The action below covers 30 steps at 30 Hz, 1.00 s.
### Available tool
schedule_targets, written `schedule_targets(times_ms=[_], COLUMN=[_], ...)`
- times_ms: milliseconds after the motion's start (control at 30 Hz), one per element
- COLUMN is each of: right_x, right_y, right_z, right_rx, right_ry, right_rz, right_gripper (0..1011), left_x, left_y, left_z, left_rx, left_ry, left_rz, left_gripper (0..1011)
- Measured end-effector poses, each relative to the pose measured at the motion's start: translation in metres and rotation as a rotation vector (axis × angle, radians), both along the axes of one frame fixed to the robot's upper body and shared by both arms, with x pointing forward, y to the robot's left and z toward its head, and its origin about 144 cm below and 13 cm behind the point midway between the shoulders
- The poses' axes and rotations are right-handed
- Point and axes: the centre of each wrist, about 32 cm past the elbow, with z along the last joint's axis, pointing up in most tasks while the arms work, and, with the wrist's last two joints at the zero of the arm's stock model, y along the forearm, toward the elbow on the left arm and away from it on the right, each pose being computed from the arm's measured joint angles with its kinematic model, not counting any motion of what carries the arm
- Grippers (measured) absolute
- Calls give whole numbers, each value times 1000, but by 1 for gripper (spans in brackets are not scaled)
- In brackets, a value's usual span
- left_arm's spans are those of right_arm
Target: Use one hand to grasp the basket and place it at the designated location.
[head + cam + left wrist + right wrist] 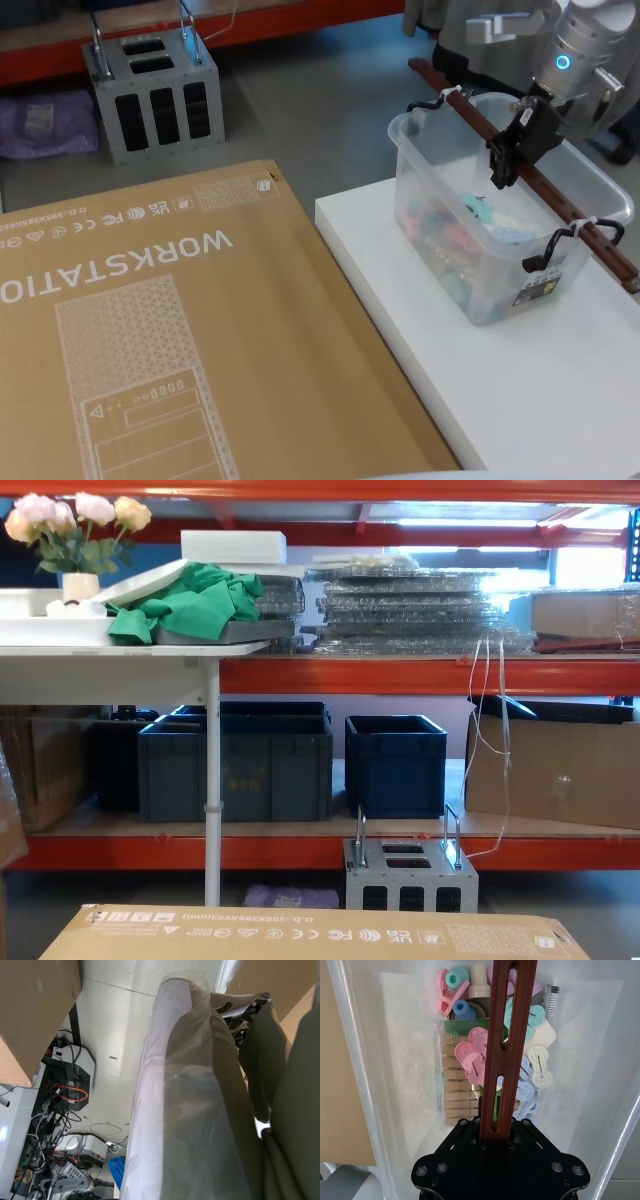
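Note:
The basket (pixel 470 270) is a translucent whitish tub standing on a white platform (pixel 520 410) at my right. It holds coloured clips and wooden pegs (pixel 465 1060). A long reddish-brown bar handle (pixel 580 225) runs across its top, tied on with white zip ties. My right gripper (pixel 510 150) comes down from above and is shut on the middle of that handle (pixel 505 1035), with the bar rising from between its black fingers (pixel 495 1127). My left gripper (pixel 255 1035) is parked low beside a cardboard box, under a plastic wrap.
A big flat cardboard box (pixel 150 330) printed WORKSTATION lies to the platform's left. A small grey metal box (pixel 155 95) with two handles sits on the floor beyond it. Dark blue crates (pixel 235 760) stand on the low shelf behind.

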Motion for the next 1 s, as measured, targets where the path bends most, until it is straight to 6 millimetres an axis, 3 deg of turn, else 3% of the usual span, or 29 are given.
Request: schedule_targets(times_ms=[733,1000], right_x=[6,8], right_y=[5,8], right_z=[-16,-16], right_rx=[-7,-6], right_ry=[63,66], right_rz=[14,37], right_gripper=[107,347], left_x=[0,0], left_y=[0,0], left_z=[0,0], left_rx=[0,0], left_ry=[0,0], left_rz=[0,0], left_gripper=[0,0])
